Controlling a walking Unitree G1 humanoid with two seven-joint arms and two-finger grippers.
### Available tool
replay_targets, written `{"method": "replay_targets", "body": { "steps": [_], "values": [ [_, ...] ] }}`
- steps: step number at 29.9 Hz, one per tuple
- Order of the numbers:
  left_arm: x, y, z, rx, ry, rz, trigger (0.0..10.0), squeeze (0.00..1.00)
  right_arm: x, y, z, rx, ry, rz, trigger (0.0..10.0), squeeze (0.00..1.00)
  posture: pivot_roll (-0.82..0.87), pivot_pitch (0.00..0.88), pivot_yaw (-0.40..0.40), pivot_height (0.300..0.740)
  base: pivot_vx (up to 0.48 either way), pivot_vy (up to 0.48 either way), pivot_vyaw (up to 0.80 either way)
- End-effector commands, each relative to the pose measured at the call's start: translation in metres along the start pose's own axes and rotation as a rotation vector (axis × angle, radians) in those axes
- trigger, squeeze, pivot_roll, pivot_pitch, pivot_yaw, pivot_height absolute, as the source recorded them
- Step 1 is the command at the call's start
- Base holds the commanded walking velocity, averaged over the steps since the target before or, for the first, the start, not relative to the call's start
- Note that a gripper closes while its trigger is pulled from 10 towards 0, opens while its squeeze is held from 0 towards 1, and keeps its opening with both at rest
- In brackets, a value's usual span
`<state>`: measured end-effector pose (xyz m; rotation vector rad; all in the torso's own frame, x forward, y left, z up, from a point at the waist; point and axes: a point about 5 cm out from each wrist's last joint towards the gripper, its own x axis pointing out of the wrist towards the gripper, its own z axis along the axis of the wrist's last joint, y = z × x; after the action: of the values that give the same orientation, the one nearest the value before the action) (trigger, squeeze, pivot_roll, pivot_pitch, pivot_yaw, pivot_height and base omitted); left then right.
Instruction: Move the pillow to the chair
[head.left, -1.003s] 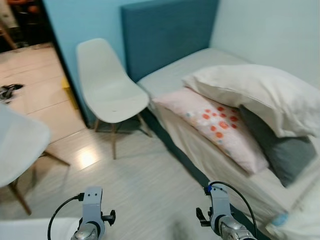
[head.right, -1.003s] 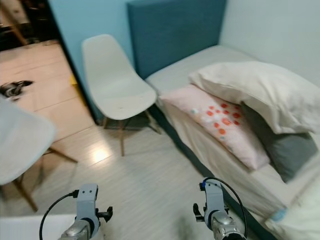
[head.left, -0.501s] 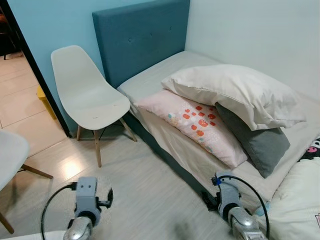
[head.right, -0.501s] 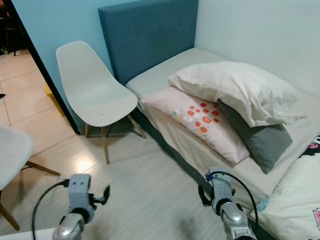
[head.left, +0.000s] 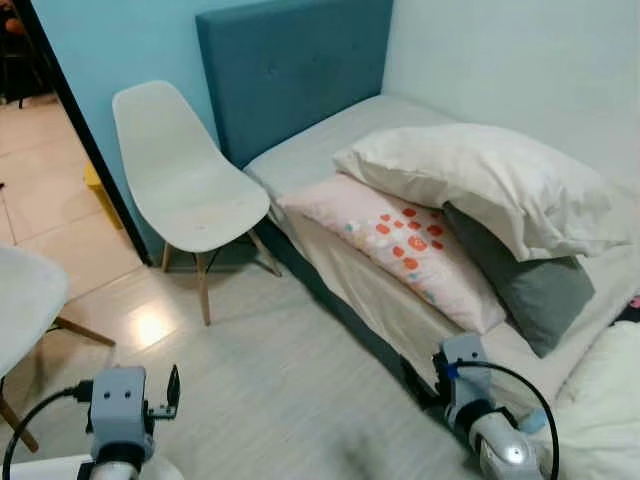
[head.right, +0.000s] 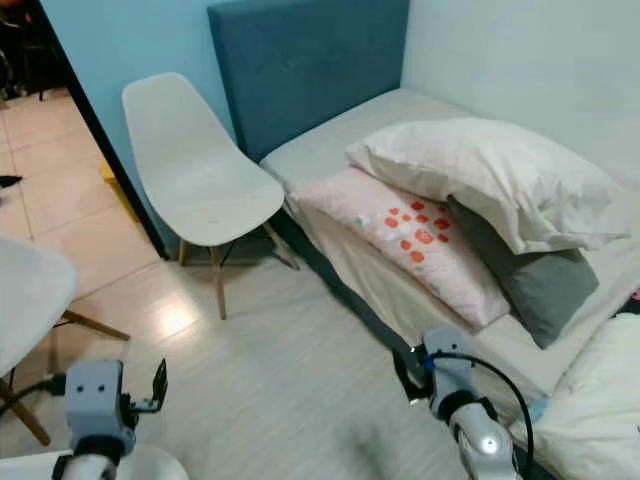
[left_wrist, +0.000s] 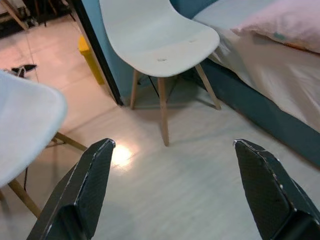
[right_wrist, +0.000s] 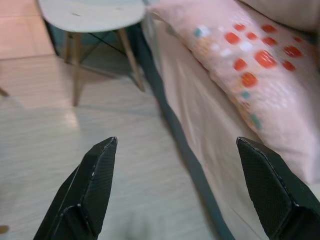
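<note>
On the bed (head.left: 330, 150) lies a pink pillow (head.left: 400, 245) with red dots, at the near edge. A large white pillow (head.left: 480, 185) rests partly on it and on a grey pillow (head.left: 535, 290). The white chair (head.left: 185, 185) stands on the floor left of the bed, by the blue headboard. My left gripper (left_wrist: 175, 185) is open above the floor, facing the chair (left_wrist: 155, 37). My right gripper (right_wrist: 180, 187) is open, low beside the bed's edge, with the pink pillow (right_wrist: 250, 75) ahead of it. Both hold nothing.
A second white chair (head.left: 25, 300) stands at the near left. A doorway with a tiled floor (head.left: 45, 190) opens behind the chair. A white duvet (head.left: 600, 400) lies at the bed's near right. Pale wooden floor (head.left: 280, 370) stretches between the chairs and the bed.
The whole picture has shifted slightly, so the camera moved. My left arm has dropped lower and further left in the eye views; the right arm stays near the bed's edge.
</note>
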<state>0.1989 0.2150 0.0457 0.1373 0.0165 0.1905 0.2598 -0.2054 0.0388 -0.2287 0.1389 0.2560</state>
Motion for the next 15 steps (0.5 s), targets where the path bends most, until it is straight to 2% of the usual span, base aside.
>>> {"method": "replay_targets", "body": {
  "steps": [1, 2, 8, 15],
  "values": [
    [-0.004, -0.002, 0.002, 0.007, 0.011, -0.002, 10.0, 0.0, -0.002, 0.005, 0.001, 0.003, 0.001, 0.027, 10.0, 0.0, -0.16, 0.145, 0.005, 0.74, 0.0, 0.0, 0.0],
    [-0.009, -0.004, 0.005, 0.008, 0.009, -0.001, 10.0, 0.0, -0.005, 0.008, 0.003, 0.001, -0.005, 0.038, 10.0, 0.0, -0.16, 0.146, 0.0, 0.74, 0.0, 0.0, 0.0],
    [-0.017, -0.007, 0.012, -0.005, 0.025, 0.004, 10.0, 0.0, -0.009, 0.012, 0.007, 0.005, -0.005, 0.051, 10.0, 0.0, -0.16, 0.148, -0.002, 0.74, 0.0, 0.0, 0.0],
    [-0.01, -0.007, 0.018, -0.003, 0.031, -0.003, 10.0, 0.0, -0.013, 0.005, 0.007, 0.018, 0.024, 0.02, 10.0, 0.0, -0.16, 0.148, 0.002, 0.74, 0.0, 0.0, 0.0]
  ]
}}
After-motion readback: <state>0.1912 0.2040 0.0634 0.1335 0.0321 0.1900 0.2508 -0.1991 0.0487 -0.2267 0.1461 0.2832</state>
